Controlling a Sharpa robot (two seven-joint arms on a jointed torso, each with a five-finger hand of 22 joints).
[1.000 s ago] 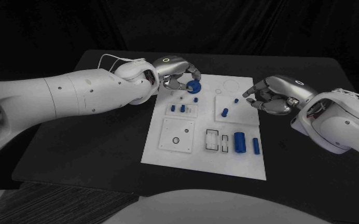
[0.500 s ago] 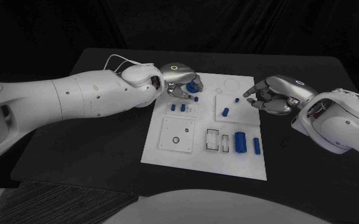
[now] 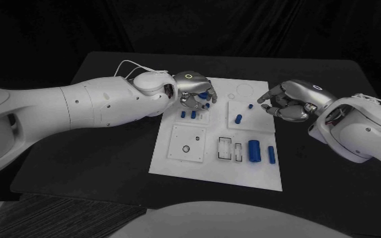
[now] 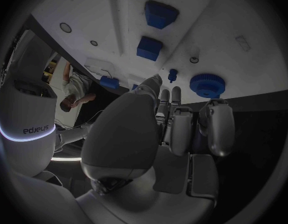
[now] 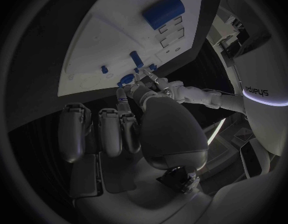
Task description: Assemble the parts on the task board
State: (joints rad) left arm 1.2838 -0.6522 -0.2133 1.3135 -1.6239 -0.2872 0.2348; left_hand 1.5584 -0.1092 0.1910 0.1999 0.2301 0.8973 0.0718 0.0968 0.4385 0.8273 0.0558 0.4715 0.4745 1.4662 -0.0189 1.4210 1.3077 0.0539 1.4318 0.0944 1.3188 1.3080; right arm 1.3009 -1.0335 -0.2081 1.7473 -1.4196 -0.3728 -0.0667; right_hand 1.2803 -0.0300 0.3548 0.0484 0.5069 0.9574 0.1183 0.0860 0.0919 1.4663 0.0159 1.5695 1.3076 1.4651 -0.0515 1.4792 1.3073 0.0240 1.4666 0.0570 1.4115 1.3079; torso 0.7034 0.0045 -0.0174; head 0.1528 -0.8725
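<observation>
Change since the earlier frames: the left hand (image 3: 194, 88) has travelled from the task board's far-left corner toward its middle, leaving the round blue part (image 3: 206, 96) where it lay on the board surface. The right hand (image 3: 289, 101) is unchanged in place and pose.

Task board (image 3: 238, 174): one, a flat white rectangular plate on the black table (image 3: 95, 155), with raised square sub-plates, printed outlines and small holes.

Blue parts visible in the head view, counted:
- one round disc with a ribbed, gear-like rim (image 4: 208, 84), lying flat on the board near the far edge, just ahead of the left fingertips (the wrist view shows a gap between fingers and disc, so it looks released, though contact cannot be fully ruled out);
- two short blocks (image 3: 189, 114) standing side by side;
- one small peg (image 3: 208, 106) beside the disc;
- one upright peg (image 3: 239, 119) on the right sub-plate;
- one small stub (image 3: 250, 106) near the right hand;
- one large smooth cylinder (image 3: 254, 150) and one slim bar (image 3: 271, 155), both lying near the right edge.

Left hand: silver, fingers extended and slightly apart, holding nothing.

Right hand: hovering at the board's right edge, fingers curled loosely inward, nothing between them.
</observation>
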